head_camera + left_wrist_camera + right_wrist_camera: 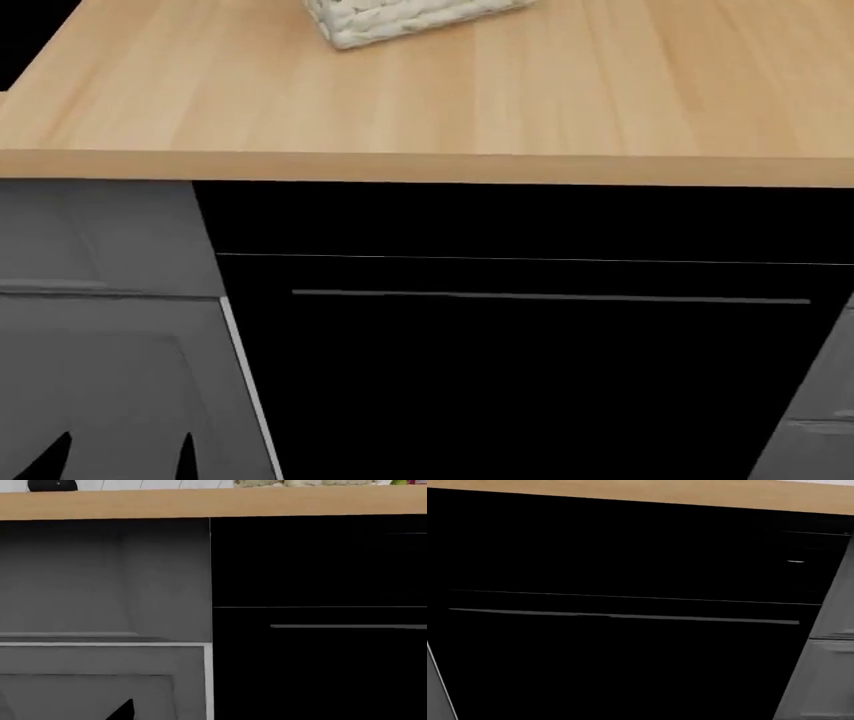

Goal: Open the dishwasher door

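Dishwasher door [534, 380]: glossy black panel, shut, below wooden table [427, 100] edge; thin silver bar handle [550, 296] horizontal near top. Grey cabinet door [107, 390] adjoining on left. Woven white basket [407, 18] on table, far edge. Left gripper [120, 455]: dark fingertips spread apart, low before cabinet. Right gripper: unseen.

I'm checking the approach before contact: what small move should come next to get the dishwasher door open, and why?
Probably bring one gripper, likely the right, forward toward the silver bar handle near the top of the dishwasher door. The door looks shut, flush under the wooden counter, and no gripper is at the handle yet.
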Robot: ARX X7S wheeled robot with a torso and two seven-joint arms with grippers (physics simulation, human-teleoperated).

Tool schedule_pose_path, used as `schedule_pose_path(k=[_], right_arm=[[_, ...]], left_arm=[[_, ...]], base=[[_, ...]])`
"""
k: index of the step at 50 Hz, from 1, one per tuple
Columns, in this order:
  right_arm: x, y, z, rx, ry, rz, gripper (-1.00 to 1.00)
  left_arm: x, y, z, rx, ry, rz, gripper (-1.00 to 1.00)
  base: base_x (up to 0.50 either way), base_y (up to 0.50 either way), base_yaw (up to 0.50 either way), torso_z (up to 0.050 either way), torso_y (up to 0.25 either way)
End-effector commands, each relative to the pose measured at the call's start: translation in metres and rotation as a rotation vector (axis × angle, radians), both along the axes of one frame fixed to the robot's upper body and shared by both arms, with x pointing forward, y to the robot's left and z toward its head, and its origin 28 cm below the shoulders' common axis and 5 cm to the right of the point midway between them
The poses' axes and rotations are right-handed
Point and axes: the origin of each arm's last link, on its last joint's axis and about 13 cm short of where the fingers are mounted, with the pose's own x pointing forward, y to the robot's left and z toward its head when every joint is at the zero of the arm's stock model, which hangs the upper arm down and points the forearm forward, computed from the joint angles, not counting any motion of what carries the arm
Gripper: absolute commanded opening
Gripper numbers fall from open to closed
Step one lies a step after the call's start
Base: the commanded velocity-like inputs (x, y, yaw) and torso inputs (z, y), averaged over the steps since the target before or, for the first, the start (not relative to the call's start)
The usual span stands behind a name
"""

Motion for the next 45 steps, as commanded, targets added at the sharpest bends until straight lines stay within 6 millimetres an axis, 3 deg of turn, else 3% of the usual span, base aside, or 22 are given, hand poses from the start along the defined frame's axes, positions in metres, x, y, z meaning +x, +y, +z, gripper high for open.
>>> schedule_pose_path(k=[1,15,17,45], right_arm=[[-0.0011,0.0010,0.0021,0.011,-0.022,0.021,1.00],[-0.0004,0.0013,0.0006,0.000,-0.009,-0.004,1.00],[-0.0006,0.0015,0.0013,0.001,-0.010,-0.003,1.00],[0.0003,0.0007,0.0007,-0.001,0.002,-0.008,1.00]], left_arm=[[-0.0003,0.0006,0.0014,-0.007,-0.010,0.002,1.00],[-0.0001,0.0002,-0.0007,0.007,-0.012,0.004,1.00],[-0.0002,-0.0003,-0.0010,0.080,-0.030,0.031,1.00],[-0.0002,-0.0013,-0.0009,0.077,-0.011,0.025,1.00]], base=[[0.50,0.00,0.00,0.000,0.000],[0.07,0.00,0.00,0.000,0.000],[0.00,0.00,0.00,0.000,0.000],[0.00,0.00,0.00,0.000,0.000]])
